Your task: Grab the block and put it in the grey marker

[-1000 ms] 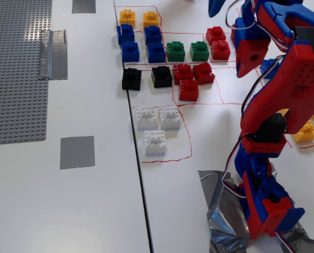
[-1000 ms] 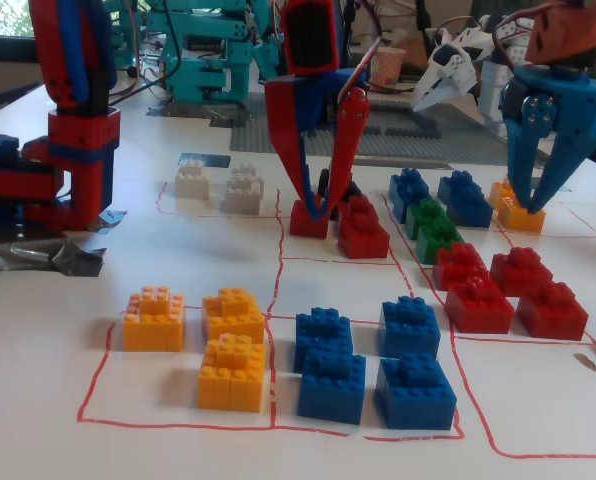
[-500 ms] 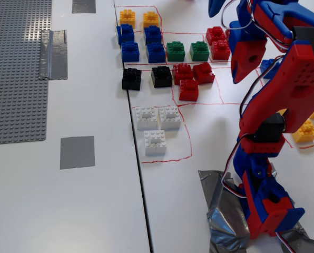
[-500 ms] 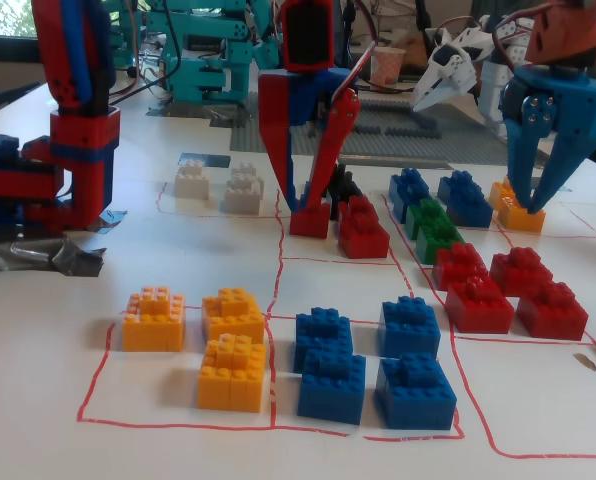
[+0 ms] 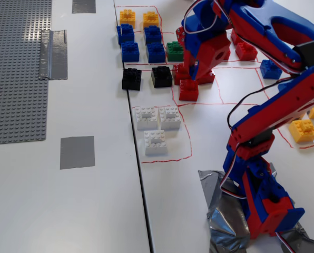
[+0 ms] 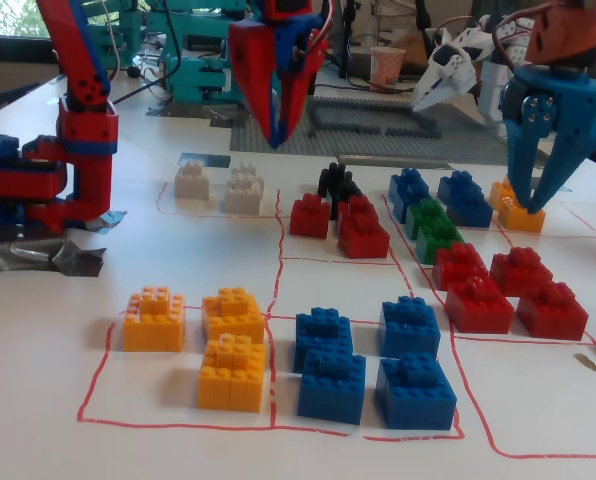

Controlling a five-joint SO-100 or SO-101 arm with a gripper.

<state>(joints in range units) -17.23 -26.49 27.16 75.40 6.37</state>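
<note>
Above the red bricks [image 6: 340, 221], the gripper [image 6: 276, 138] hangs in the air with its jaws nearly closed, holding nothing. One white block [image 5: 155, 142] sits with two others in a red-lined box. Well apart, the grey marker [image 5: 77, 152] lies bare.

The white table [image 5: 94, 211] holds three white blocks [image 5: 156, 126] near the middle, a grey marker [image 5: 77, 152] left of them, and coloured bricks [image 5: 141, 42] farther back.
</note>
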